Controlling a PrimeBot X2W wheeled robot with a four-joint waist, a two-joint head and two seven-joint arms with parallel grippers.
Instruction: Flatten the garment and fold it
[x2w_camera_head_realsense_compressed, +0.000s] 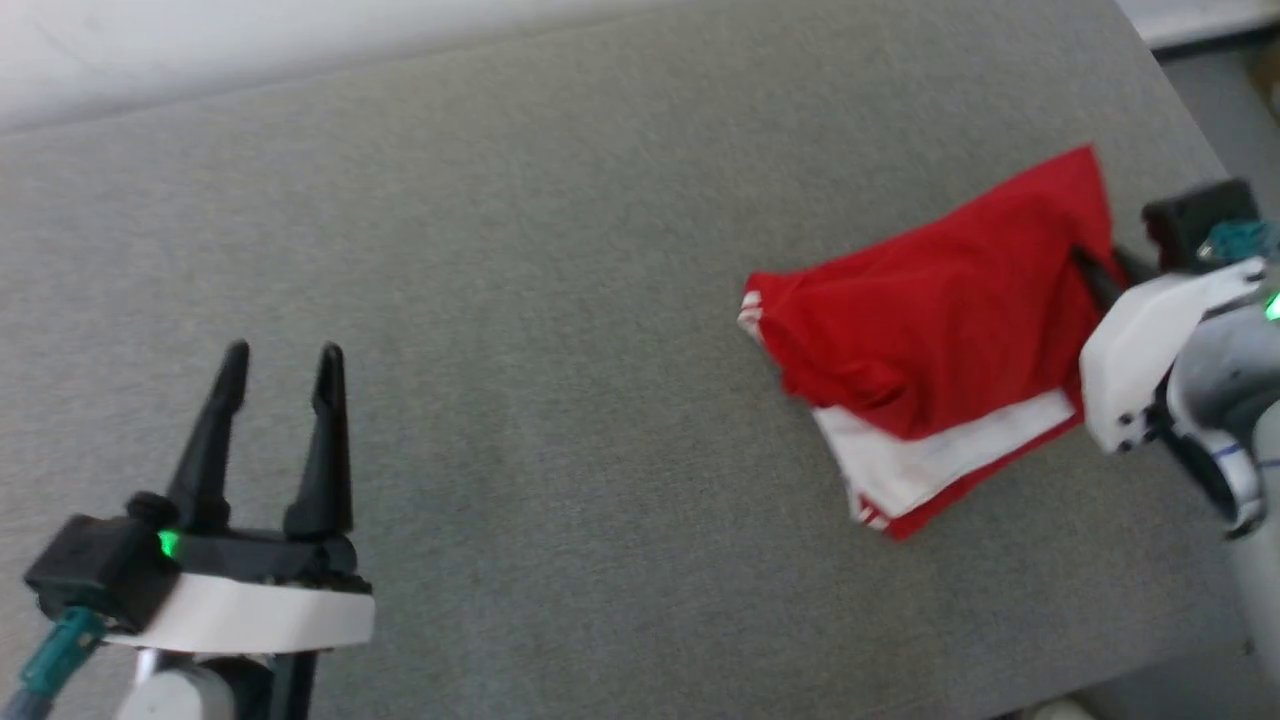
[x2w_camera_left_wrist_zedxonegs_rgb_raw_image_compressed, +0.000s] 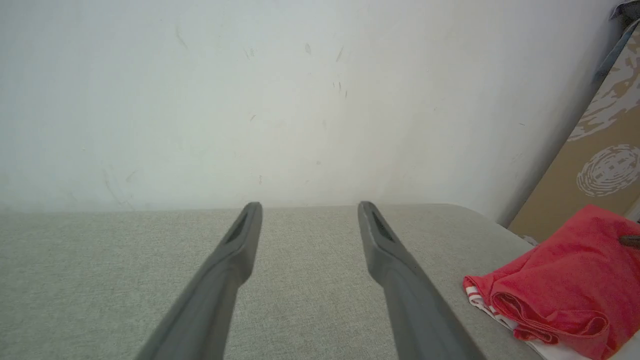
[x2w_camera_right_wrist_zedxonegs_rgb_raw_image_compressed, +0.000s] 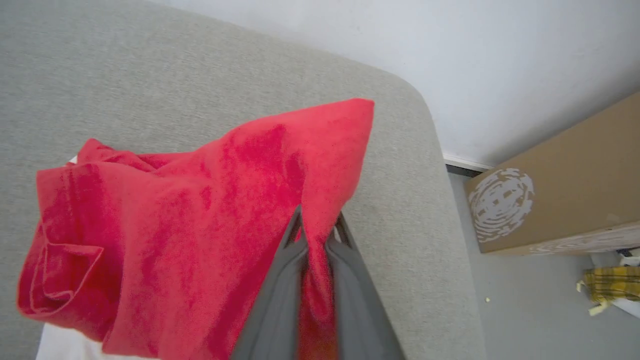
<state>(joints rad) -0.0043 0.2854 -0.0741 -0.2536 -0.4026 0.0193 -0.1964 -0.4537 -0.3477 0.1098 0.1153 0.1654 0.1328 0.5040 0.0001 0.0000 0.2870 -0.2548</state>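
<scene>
The garment is a red shirt with white sleeve fabric and striped trim, bunched and partly folded at the right of the grey table. My right gripper is shut on the garment's red right edge and lifts that part off the surface; in the right wrist view the red cloth is pinched between the two grey fingers. My left gripper stands open at the lower left, far from the garment, holding nothing. In the left wrist view the garment lies at the lower right, beyond the open fingers.
A white wall runs behind the table's far edge. To the right of the table a brown cardboard box with a white print stands on the grey floor, and a yellow checked cloth lies near it. The table's right edge is close to the right gripper.
</scene>
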